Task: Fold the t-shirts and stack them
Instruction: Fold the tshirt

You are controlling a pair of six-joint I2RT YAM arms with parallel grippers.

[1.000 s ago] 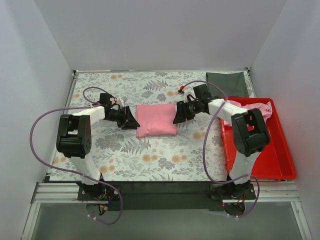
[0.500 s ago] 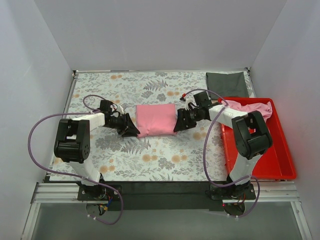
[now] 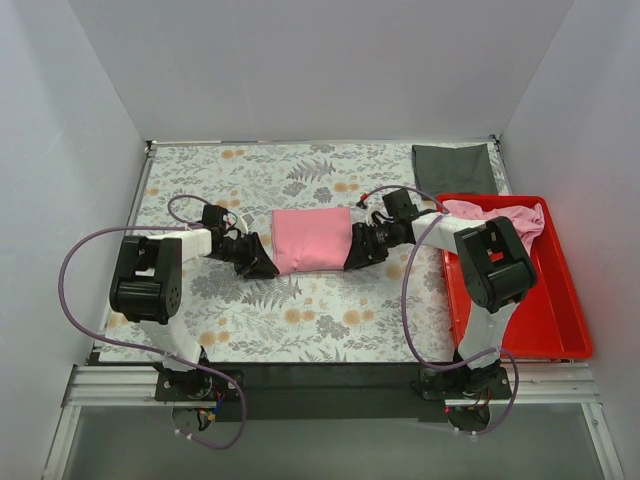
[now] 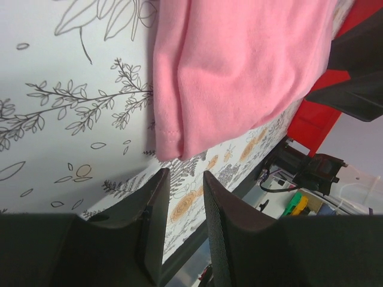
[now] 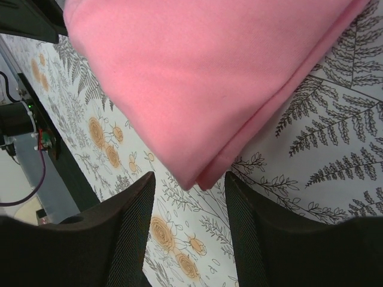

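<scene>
T-shirt, folded into a pink rectangle, lies on the floral surface left of the red tray. The left hand is at its corner far from the tray and the right hand at its tray-side corner, both slightly parted and holding nothing. Pinching only the top layer of those stacked edges could, I judge, peel the fold open; bare surface spreads left of the tray, and a crumpled t-shirt lies inside it.

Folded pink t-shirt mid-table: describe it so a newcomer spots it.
On the floral-patterned table, look midway between the left gripper and right gripper. The light-pink t-shirt there is a neat folded rectangle; the other pink shirt lies crumpled in the red tray.
</scene>
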